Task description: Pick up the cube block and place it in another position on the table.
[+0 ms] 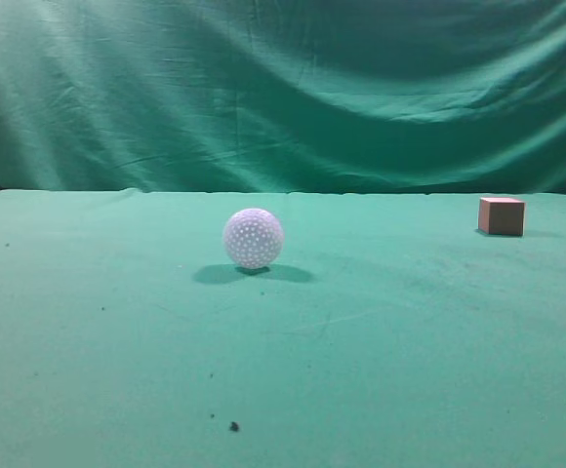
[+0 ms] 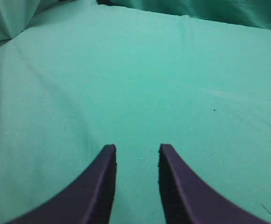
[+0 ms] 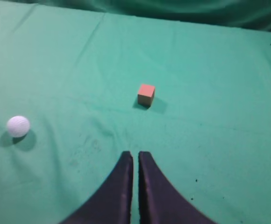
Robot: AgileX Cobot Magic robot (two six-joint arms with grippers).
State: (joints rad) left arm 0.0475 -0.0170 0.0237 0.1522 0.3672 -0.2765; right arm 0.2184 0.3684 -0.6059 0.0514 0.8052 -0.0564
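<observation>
The reddish-brown cube block [image 1: 502,215] sits on the green table [image 1: 381,341] at the far right. It also shows in the right wrist view [image 3: 146,94], ahead of my right gripper [image 3: 135,155], which is shut and empty, well short of the cube. My left gripper [image 2: 137,148] is open and empty over bare cloth. Neither gripper shows in the exterior view.
A white dimpled ball [image 1: 253,238] rests near the table's middle, left of the cube; it also shows at the left of the right wrist view [image 3: 17,126]. A wrinkled green curtain [image 1: 283,88] hangs behind the table. Dark specks [image 1: 233,426] dot the front cloth.
</observation>
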